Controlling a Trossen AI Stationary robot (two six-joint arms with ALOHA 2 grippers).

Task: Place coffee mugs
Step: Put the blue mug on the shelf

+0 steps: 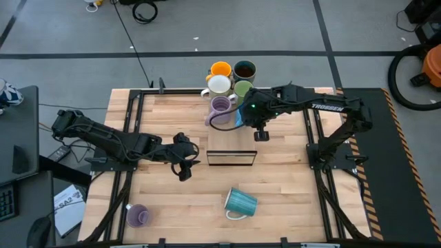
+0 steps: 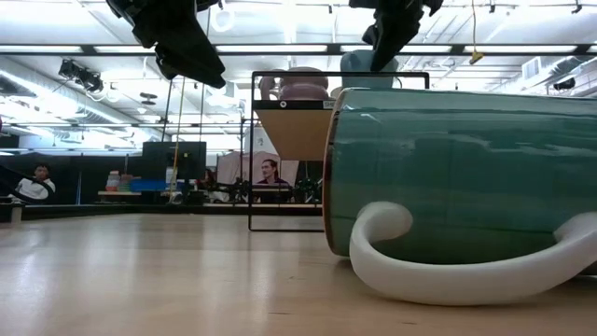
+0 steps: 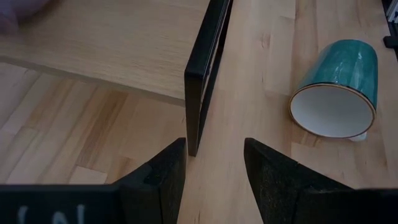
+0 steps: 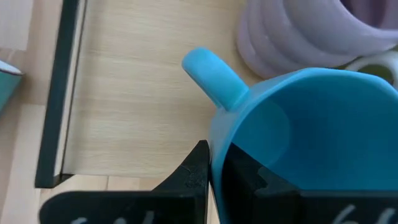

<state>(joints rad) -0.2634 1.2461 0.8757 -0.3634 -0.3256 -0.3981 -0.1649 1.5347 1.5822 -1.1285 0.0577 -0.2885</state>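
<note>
My right gripper (image 4: 217, 152) is shut on the bright blue mug (image 4: 311, 130) over the wooden top of the black-framed rack (image 1: 231, 141), beside a lilac mug (image 4: 298, 31) standing there. Orange (image 1: 220, 69), dark (image 1: 244, 70), pale (image 1: 219, 85) and green (image 1: 242, 88) mugs stand grouped at the far edge. The larger ribbed teal mug (image 1: 240, 203) lies on its side near the near edge. A second lilac mug (image 1: 136, 215) lies at the near left. My left gripper (image 3: 214, 149) is open, raised left of the rack and touching nothing. My right gripper holds the blue mug by its rim (image 4: 214, 134), next to the handle (image 4: 214, 78), with one finger inside and one outside the wall. The fingers come from above, pointing down. The mug is tilted over the rack's top; whether its base touches the wood is hidden.
The rack's black frame (image 3: 202, 81) stands just ahead of my left gripper. Black rails run along the table's left (image 1: 131, 138) and right (image 1: 313, 138) sides. Bare wood lies between the rack and the teal mug. A person sits in the room beyond (image 2: 270, 173).
</note>
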